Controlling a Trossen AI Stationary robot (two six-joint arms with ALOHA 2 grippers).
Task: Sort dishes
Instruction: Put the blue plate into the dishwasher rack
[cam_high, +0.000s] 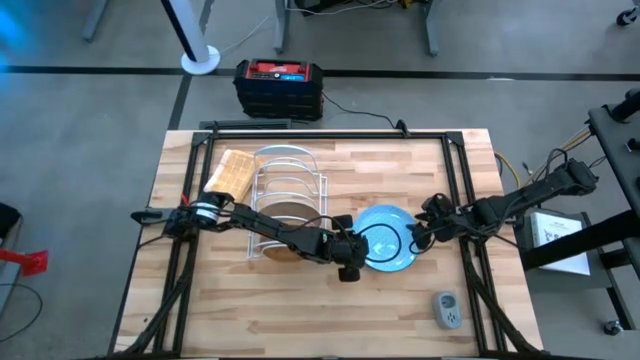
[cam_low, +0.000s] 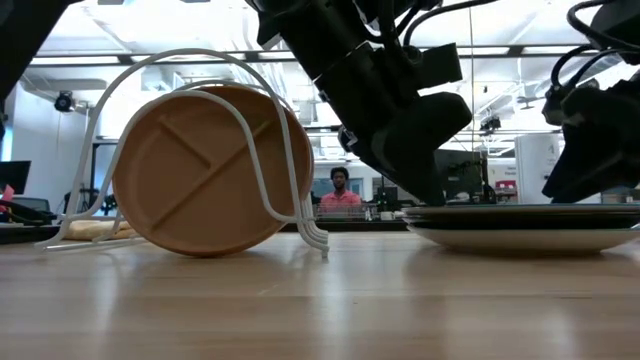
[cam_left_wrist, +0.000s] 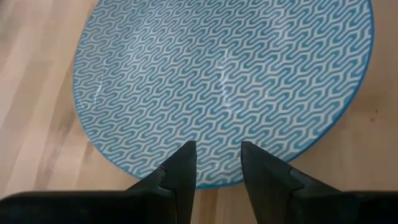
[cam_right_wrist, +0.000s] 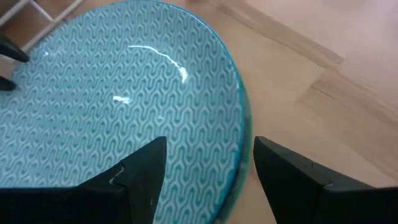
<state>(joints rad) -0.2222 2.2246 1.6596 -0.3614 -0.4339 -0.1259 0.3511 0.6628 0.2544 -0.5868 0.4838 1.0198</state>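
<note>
Blue is what I am seeing most of: a round, shallow light blue plate (cam_high: 385, 238) with a fine white zigzag pattern and a glossy glaze is lying flat on another plate on the pale butcher-block table (cam_high: 330, 310), right of centre. From the low camera its rim is showing as a thin dark edge over the lower plate's pale underside (cam_low: 520, 232).

I am watching my left gripper (cam_high: 352, 262) reaching across from the left and sitting at the plate's near-left rim. Through its wrist camera the two dark, tapered fingers (cam_left_wrist: 183, 171) are standing partly apart with the plate's edge (cam_left_wrist: 217, 87) showing between and just beyond them; I cannot tell whether they are pinching the rim or only hovering over it.

My right gripper (cam_high: 416, 237) is coming in from the right at the plate's opposite rim. Its fingers (cam_right_wrist: 146, 171) are standing wide apart and straddling the edge (cam_right_wrist: 124, 112), with no grip that I can make out.

Left of the plate, a brown divided plate (cam_low: 210, 170), matte with raised ridges splitting it into sections, is standing on edge inside the white wire rack (cam_high: 287, 195), leaning against its curved hoops. A tan waffle-textured block (cam_high: 231, 175) is lying just beside the rack's far-left corner.
</note>
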